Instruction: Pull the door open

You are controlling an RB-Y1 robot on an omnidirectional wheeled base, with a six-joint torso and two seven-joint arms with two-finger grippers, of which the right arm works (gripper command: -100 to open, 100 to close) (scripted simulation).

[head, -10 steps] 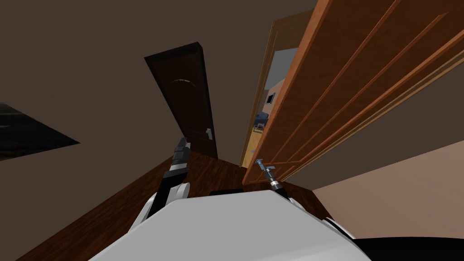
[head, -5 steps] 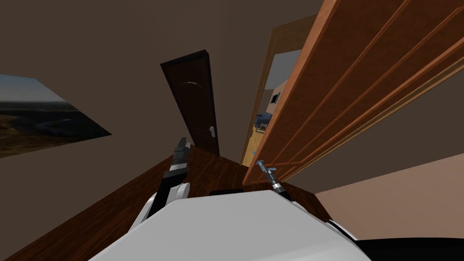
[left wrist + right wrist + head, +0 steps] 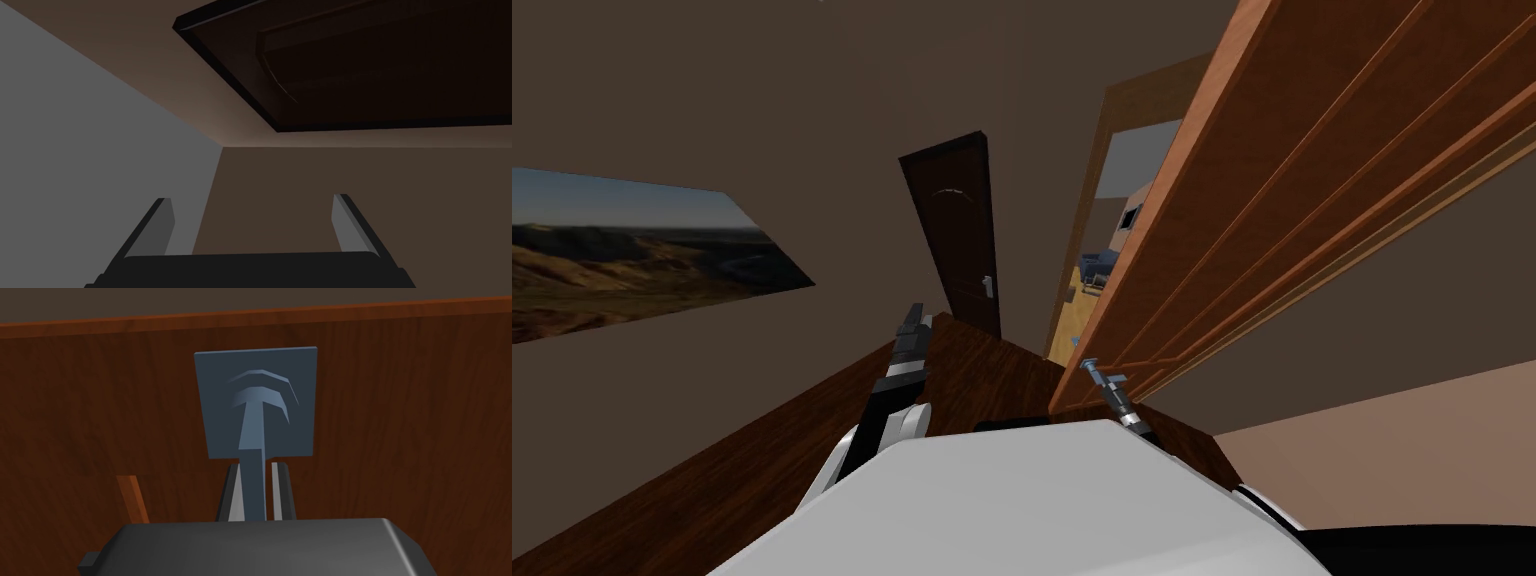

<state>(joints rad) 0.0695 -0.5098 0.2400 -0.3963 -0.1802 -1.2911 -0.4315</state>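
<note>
My right pincer point(image 3: 257, 500) was clamped narrow on the blue-grey lever handle point(image 3: 252, 433), a blade pressing each side. I judged this grip was meant to let my arm drag the leaf toward me. The lever ran out to a square backplate point(image 3: 300, 388) on the orange-brown door point(image 3: 1272, 200), which swept across the upper right of the head view. It stood ajar, with a lit doorway point(image 3: 1102, 260) just left of its edge. My left pincer point(image 3: 252, 220) hung wide and idle, left of centre.
</note>
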